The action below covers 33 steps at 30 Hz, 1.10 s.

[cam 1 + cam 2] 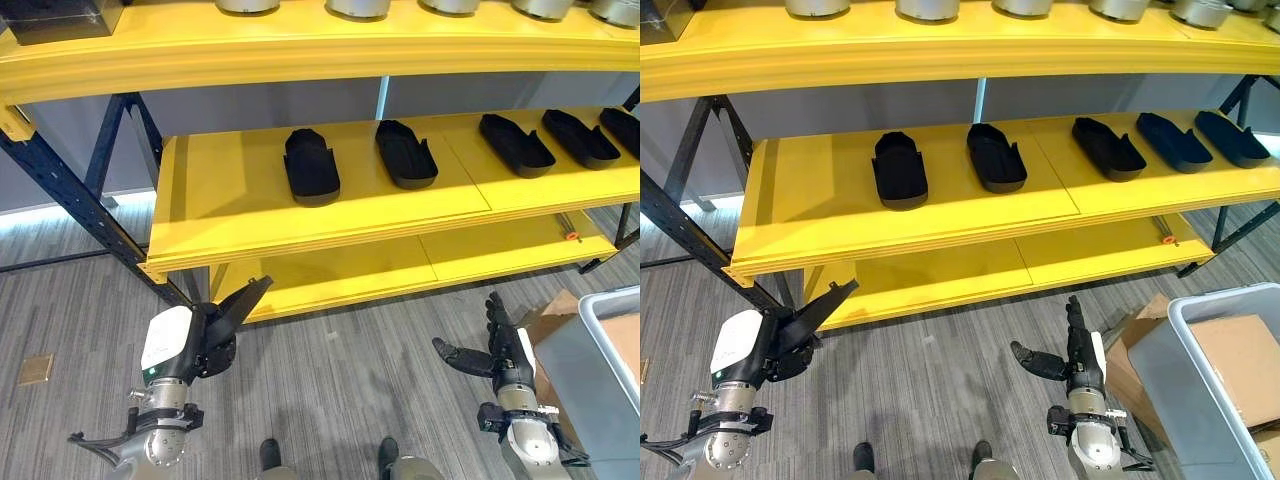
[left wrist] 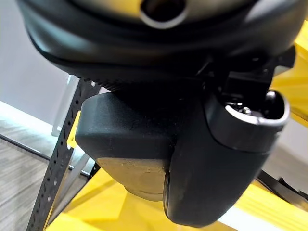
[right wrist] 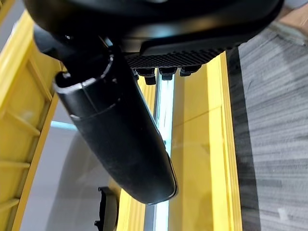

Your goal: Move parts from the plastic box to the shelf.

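Left hand (image 1: 205,335) grips a black part (image 1: 243,299), aimed at the yellow shelf (image 1: 230,190), where five parts, the leftmost (image 1: 311,165), already sit. Right hand (image 1: 497,350) hangs spread and empty beside the grey plastic box (image 1: 610,375); a cardboard box inside.

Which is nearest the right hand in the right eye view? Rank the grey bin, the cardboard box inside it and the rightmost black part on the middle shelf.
From the right hand:
1. Grey bin, on the floor right of it.
2. Cardboard box, inside that bin, further right.
3. Rightmost black part, up on the shelf's far right end.
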Available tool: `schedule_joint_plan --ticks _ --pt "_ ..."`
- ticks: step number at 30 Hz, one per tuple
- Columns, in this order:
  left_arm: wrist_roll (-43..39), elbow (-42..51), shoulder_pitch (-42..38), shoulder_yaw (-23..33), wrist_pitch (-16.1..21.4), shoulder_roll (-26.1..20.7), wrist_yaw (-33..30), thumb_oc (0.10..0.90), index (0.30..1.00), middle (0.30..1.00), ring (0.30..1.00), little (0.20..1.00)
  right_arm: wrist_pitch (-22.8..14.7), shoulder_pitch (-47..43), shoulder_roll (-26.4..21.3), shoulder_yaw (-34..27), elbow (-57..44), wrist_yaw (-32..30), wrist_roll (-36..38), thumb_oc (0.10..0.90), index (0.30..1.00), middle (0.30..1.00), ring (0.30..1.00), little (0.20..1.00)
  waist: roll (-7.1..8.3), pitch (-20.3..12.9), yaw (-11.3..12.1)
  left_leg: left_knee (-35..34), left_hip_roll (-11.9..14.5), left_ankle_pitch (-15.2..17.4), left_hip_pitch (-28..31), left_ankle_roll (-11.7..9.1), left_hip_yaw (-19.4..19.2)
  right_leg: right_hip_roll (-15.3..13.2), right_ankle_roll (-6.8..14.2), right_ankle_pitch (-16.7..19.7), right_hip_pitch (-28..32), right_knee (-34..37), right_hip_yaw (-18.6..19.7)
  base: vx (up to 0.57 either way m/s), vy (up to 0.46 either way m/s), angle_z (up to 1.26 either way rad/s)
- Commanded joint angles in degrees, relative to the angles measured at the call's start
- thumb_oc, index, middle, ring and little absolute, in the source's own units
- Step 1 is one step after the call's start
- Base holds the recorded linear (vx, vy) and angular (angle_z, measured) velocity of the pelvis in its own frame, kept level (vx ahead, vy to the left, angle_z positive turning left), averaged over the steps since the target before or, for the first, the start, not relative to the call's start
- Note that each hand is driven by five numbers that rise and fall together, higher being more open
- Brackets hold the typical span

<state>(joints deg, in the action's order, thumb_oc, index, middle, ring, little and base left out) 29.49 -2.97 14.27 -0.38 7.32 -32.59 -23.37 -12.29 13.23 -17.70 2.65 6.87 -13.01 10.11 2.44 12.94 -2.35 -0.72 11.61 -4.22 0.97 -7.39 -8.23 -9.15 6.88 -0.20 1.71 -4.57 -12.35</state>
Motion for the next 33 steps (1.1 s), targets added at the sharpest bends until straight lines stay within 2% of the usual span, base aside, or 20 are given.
schedule_joint_plan --ticks 1,7,10,14,22,33 --pt "-1.07 6.77 -6.12 5.30 3.35 -5.13 -8.61 0.400 0.300 0.300 0.300 0.300 -5.05 -4.35 -2.35 -1.68 -6.49 -1.10 -1.55 0.900 1.000 1.000 1.000 1.000 1.51 -4.94 -1.32 4.34 1.45 1.27 -6.61 1.23 1.89 -3.27 2.53 -5.20 4.27 -0.95 -0.42 0.03 0.101 0.18" --pt "0.40 10.93 -7.70 7.54 3.40 -6.33 -9.93 0.400 0.300 0.300 0.300 0.300 -4.44 -5.57 -2.32 -0.69 -7.18 -0.69 -2.46 0.900 1.000 1.000 1.000 1.000 2.62 -5.54 -0.81 7.23 -0.39 4.12 -7.23 2.32 1.20 -5.53 3.94 -4.05 4.63 -0.64 -0.36 0.05 0.110 0.06" --pt "0.66 12.44 -8.05 8.58 3.35 -6.45 -10.39 0.400 0.300 0.300 0.300 0.300 -4.25 -5.64 -2.09 -0.27 -7.51 -0.44 -2.65 0.900 1.000 1.000 1.000 1.000 2.83 -5.94 -0.75 7.03 -0.89 4.48 -6.79 2.52 0.74 -5.90 4.24 -3.59 4.92 -0.21 -0.39 0.03 0.049 -0.04" --pt "1.11 15.52 -8.43 12.75 2.91 -6.39 -11.79 0.400 0.300 0.300 0.300 0.300 -3.56 -4.87 -2.03 0.01 -8.12 0.34 -3.19 0.900 1.000 1.000 1.000 1.000 3.50 -7.38 -0.77 5.68 -1.49 4.82 -4.76 2.72 -0.26 -6.43 4.86 -2.69 5.72 0.99 -0.21 0.05 0.017 -0.11" --pt "2.86 16.78 -10.65 16.27 1.47 -8.87 -12.28 0.400 0.300 0.300 0.300 0.300 -3.04 -4.22 -2.04 0.06 -8.53 1.20 -3.92 0.900 1.000 1.000 1.000 1.000 3.31 -8.16 -0.88 3.93 -1.32 4.44 -2.57 2.49 -0.72 -6.25 4.89 -3.03 7.01 1.58 -0.62 0.01 0.000 0.00" --pt "-0.66 25.45 -2.11 23.89 4.31 -7.98 -10.47 0.400 0.300 0.300 0.300 0.300 -3.20 -1.12 -1.16 -1.45 -9.06 1.83 -3.01 0.900 1.000 1.000 1.000 1.000 2.67 -7.82 -0.60 1.05 -0.17 2.66 -1.07 1.96 0.32 -4.67 4.06 -3.57 7.81 3.04 -0.94 -0.01 -0.027 0.03"
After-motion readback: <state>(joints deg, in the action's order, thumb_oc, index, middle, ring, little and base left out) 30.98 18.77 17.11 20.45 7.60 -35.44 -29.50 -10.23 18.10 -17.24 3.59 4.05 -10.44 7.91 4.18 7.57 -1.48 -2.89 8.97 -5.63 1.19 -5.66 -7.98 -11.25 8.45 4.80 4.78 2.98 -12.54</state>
